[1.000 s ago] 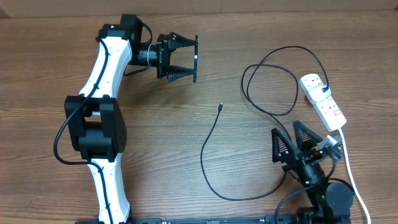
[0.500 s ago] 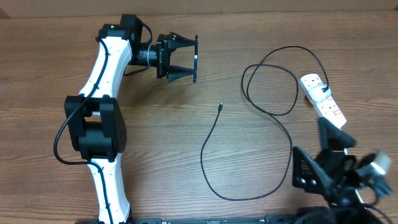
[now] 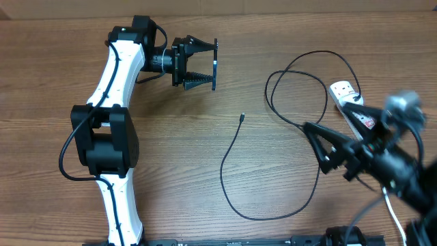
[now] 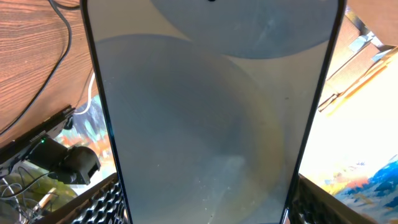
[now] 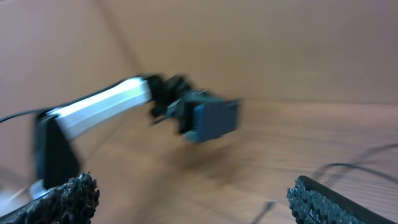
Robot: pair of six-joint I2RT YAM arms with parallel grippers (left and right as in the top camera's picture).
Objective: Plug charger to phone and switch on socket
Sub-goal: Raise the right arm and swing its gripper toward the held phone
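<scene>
Standing over the worktop (image 3: 171, 150), I am seeing the left arm reaching up toward eleven o'clock, its left gripper (image 3: 210, 65) pointing toward three o'clock and clamping the phone (image 4: 211, 124) between its fingers (image 4: 102, 205). The jaws are standing partly apart, closed against the handset's two long dark edges. From above the phone is showing only as a thin dark-blue strip standing on edge, lifted clear of the wood, while in the wrist view its pale grey-blue screen is filling nearly everything between the ridged pads. The charger (image 3: 229, 154) is lying loose on the wood. Its small plug tip is resting near the centre, well apart from the phone. From there the thin black cable is curving down toward six o'clock, sweeping round and looping up toward two o'clock to its white plug, which is sitting in the socket (image 3: 345, 89). That white strip is lying at about three o'clock, its lower part being covered by the right arm. The right gripper (image 3: 313, 145) is hanging at roughly four o'clock, appearing blurred, its jaws spreading wide and holding nothing.
</scene>
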